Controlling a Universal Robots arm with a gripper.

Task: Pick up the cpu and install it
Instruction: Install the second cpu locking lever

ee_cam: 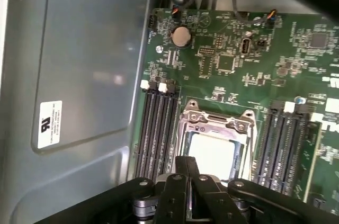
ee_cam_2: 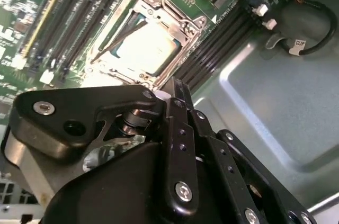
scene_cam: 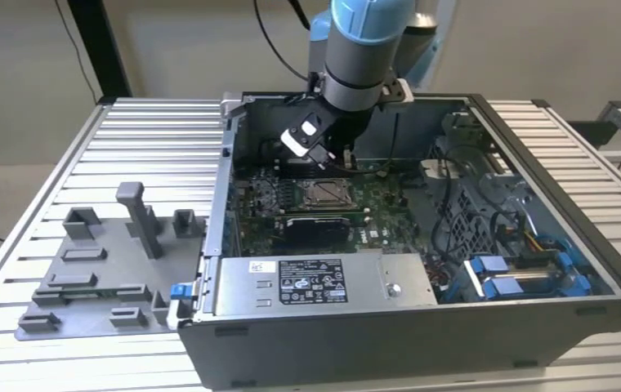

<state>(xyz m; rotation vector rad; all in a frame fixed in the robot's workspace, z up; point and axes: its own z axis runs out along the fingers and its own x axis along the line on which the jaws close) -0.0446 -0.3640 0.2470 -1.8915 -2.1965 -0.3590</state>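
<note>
Cpu (ee_cam: pixel 213 155) seated; fingers (ee_cam: pixel 186 173) together above.

Open computer case (scene_cam: pixel 529 269) sits on the slatted table (scene_cam: pixel 158 147), centre-right of the exterior view; fixture blocks (scene_cam: pixel 114 269) lie on the table at lower left. Cpu (scene_cam: pixel 323 193) lies in the socket frame (scene_cam: pixel 323 181) on the motherboard (scene_cam: pixel 288 196), mid-frame. Gripper (scene_cam: pixel 327 159) hangs just above it; power supply (scene_cam: pixel 316 282) lies nearer, lower centre.

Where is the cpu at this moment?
The cpu sits in the metal socket frame on the green motherboard, between two banks of dark memory slots, in both wrist views. The gripper hangs just above it.
</note>
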